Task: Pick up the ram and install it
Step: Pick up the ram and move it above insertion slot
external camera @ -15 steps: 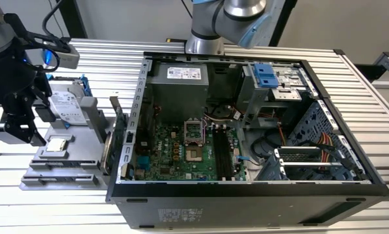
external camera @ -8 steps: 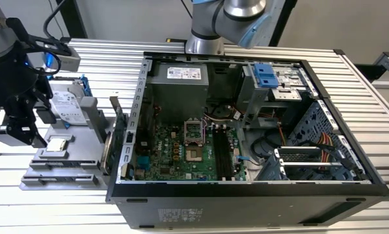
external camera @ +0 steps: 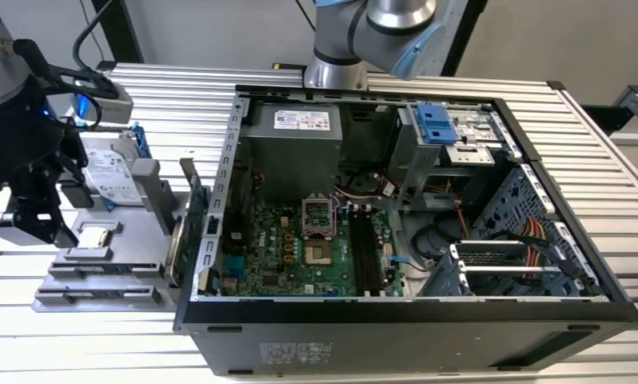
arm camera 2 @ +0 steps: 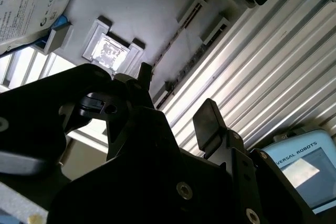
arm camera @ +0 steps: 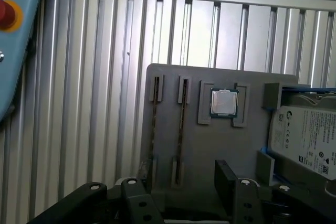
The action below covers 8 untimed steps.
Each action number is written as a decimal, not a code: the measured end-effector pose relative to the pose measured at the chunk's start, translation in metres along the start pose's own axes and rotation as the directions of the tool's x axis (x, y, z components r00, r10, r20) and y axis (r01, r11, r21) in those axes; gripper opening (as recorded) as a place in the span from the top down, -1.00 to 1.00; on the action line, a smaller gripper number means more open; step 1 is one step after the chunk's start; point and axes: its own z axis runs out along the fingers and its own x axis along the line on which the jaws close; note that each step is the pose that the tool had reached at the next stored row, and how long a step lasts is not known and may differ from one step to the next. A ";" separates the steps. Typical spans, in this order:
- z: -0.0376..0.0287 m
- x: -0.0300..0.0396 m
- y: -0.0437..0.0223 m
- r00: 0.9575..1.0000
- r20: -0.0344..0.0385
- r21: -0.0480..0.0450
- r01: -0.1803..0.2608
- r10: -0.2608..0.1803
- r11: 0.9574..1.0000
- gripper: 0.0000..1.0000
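Gripper point(arm camera: 181, 181) hovers at the exterior view's left, fingers spread wide and empty. The ram point(arm camera: 180, 124) stands edgewise in the grey holder point(arm camera: 210, 150), in line with the gap between the fingers and untouched.

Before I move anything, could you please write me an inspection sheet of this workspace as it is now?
Surface: ribbed metal table, carrying an open computer case and a grey tray.
Job's things: ram stands on edge in a tray slot; the motherboard's black slots look empty.
Clutter: hard drive and processor chip on the tray; green card at its edge.
Gripper: gripper open, above the tray, holding nothing.
Cables: coloured wires inside the case.
Surroundings: pendant with a screen; a second robot arm behind the case.
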 end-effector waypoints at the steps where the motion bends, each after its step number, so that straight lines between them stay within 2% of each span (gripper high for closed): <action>1: 0.0007 0.0001 0.0000 1.000 0.000 0.000 0.000 0.000 1.000 -1.00; 8: 0.0041 0.0002 -0.0001 1.000 0.000 0.000 0.000 0.000 1.000 -1.00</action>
